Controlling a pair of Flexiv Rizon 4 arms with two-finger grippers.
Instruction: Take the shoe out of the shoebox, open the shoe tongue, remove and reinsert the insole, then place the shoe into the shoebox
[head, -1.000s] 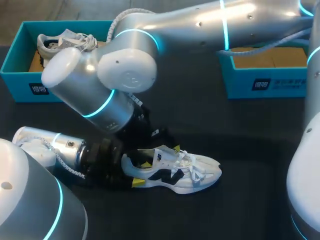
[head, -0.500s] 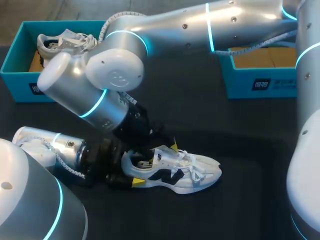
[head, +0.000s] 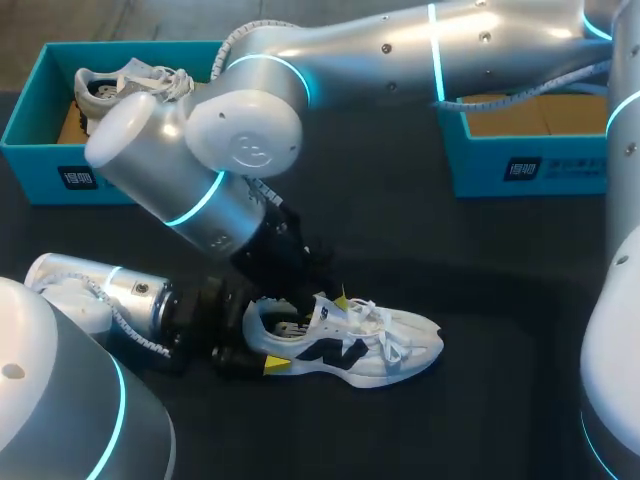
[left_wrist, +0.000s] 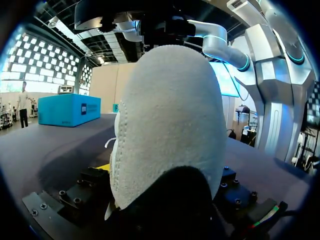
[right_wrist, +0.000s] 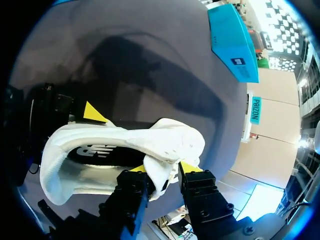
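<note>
Firstly, the right gripper has its jaws nearly closed, and they pinch the white tongue of the shoe from two sides. The left gripper has its jaws wider apart and clamps the heel of the same shoe. This shoe rests on the black table, near its front edge and well apart from both blue shoeboxes. A second shoe lies in the left box.

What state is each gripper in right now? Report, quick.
Left gripper: shut on the shoe, at its heel.
Right gripper: shut on the shoe tongue.
</note>
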